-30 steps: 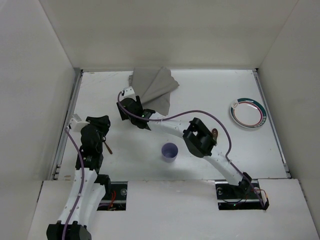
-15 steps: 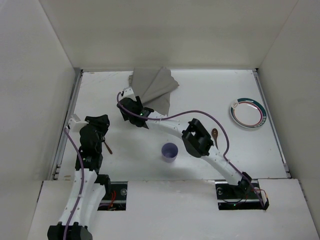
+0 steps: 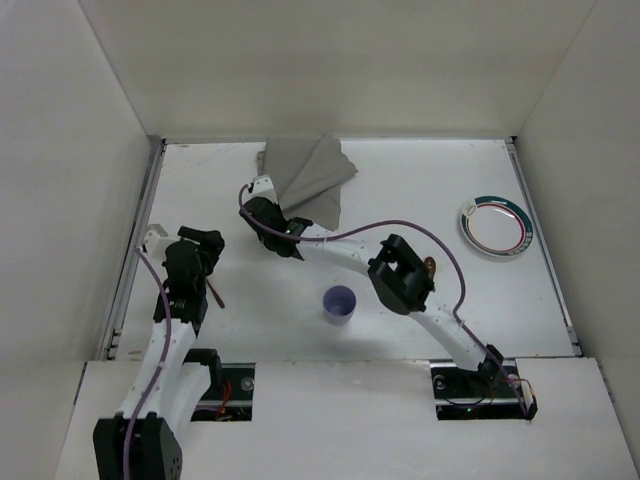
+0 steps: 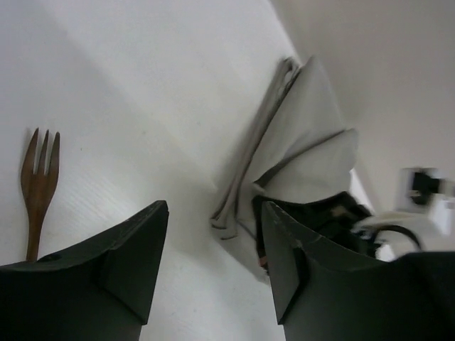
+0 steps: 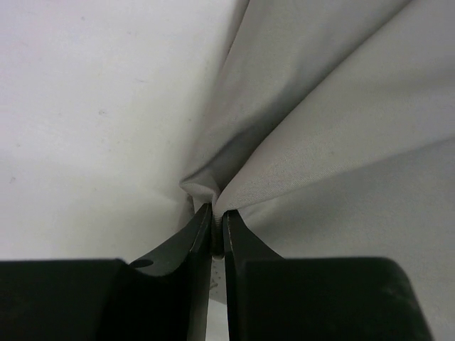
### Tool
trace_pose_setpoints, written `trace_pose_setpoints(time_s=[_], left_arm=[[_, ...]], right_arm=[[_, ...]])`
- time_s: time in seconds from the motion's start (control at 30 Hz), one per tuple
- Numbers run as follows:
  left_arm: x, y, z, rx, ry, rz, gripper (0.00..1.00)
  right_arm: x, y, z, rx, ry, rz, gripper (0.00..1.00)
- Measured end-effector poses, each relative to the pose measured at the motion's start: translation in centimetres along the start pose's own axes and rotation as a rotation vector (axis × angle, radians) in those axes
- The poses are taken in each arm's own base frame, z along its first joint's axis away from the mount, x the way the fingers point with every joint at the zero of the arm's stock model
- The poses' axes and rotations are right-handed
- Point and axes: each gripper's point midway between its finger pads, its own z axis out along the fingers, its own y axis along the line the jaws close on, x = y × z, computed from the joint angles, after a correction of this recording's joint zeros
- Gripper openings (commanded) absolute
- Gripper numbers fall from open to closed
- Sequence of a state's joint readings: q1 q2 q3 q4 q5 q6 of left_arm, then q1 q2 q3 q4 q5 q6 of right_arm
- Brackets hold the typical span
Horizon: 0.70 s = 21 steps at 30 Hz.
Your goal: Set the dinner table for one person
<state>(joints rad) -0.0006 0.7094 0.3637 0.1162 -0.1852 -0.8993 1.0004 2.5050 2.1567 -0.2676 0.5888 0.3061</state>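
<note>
Right jaws pinching a fold of the grey cloth mat, tips only: a drag could slip it or land it bunched. Left jaws spread, empty, near wooden fork. White counter spans under both arms. Right elbow is near purple cup and could tip it.

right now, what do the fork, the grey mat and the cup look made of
Fork: looks like wood, brown and matte.
Grey mat: soft cloth, matte, folding into creases where the right fingers pinch it.
Cup: probably plastic, smooth lilac, too small to be sure.
</note>
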Motion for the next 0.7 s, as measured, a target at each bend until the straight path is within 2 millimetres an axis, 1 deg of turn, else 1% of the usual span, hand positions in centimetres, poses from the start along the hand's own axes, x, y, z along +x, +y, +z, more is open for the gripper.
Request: trace_pose_setpoints(time_s=[0.1, 0.17, 0.23, 0.33, 0.4, 0.43, 0.47, 0.53, 0.63, 0.7], left_arm=[[3.0, 0.3, 1.1, -0.037, 0.104, 0.067, 0.55], [5.2, 0.6, 1.5, -0.054, 0.169, 0.112, 0.55], [6.7, 0.8, 1.7, -0.067, 0.217, 0.150, 0.55], [8.7, 0.4, 2.5, -0.081, 0.277, 0.204, 0.54], [10.0, -0.3, 3.2, -0.078, 0.312, 0.239, 0.54], [10.7, -0.8, 3.5, -0.074, 0.330, 0.258, 0.53], [11.3, -1.3, 3.8, -0.068, 0.344, 0.276, 0.53], [12.3, -2.1, 4.4, -0.059, 0.361, 0.306, 0.50], [13.4, -2.2, 5.4, -0.072, 0.371, 0.346, 0.44], [14.3, -1.8, 6.0, -0.093, 0.382, 0.373, 0.42]], right_arm=[[-1.4, -1.1, -1.5, -0.013, -0.029, 0.036, 0.14], [-3.3, -2.3, -3.1, -0.023, -0.065, 0.079, 0.15], [-5.9, -4.0, -4.8, -0.029, -0.114, 0.134, 0.15], [-10.1, -7.6, -7.6, -0.031, -0.205, 0.240, 0.15], [-12.0, -10.3, -9.3, -0.026, -0.255, 0.308, 0.15], [-12.6, -11.7, -9.9, -0.018, -0.274, 0.337, 0.16], [-13.0, -13.0, -10.4, -0.010, -0.292, 0.363, 0.16], [-12.9, -15.4, -11.2, 0.009, -0.312, 0.402, 0.16], [-10.9, -18.5, -12.3, 0.047, -0.308, 0.426, 0.16], [-8.9, -20.6, -12.9, 0.079, -0.290, 0.435, 0.16]])
